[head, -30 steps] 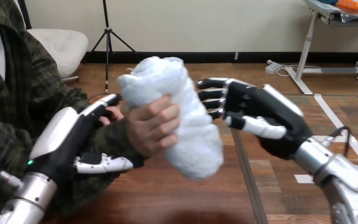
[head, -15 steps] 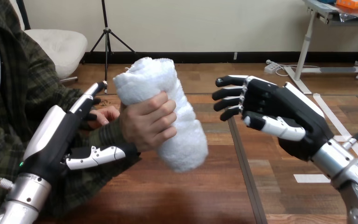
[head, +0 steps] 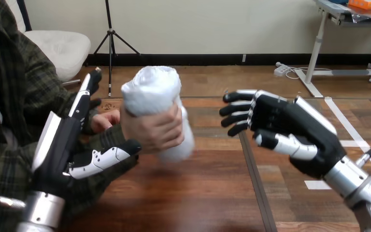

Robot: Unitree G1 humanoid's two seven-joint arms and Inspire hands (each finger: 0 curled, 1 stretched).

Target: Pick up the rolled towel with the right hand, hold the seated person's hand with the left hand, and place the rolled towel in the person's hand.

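The person's hand (head: 152, 129) grips the white rolled towel (head: 150, 89) above the table and holds it nearly upright. My left hand (head: 60, 145) stands open beside the person's forearm (head: 107, 139), its fingers straight and pointing up. Its thumb (head: 101, 158) reaches across the front of the forearm without curling round it. My right hand (head: 290, 128) hovers open to the right of the towel, with its fingers loosely bent toward it. A clear gap lies between that hand and the towel, and it holds nothing.
The person sits at the left, and their other hand (head: 104, 120) rests just behind my left hand's fingers. The wooden table (head: 198, 193) has a dark seam (head: 252, 174) running front to back under my right hand.
The person has turned the towel more upright and drawn it slightly left. My left hand's fingers have swung up and away from the forearm. My right hand has pulled back from the towel.
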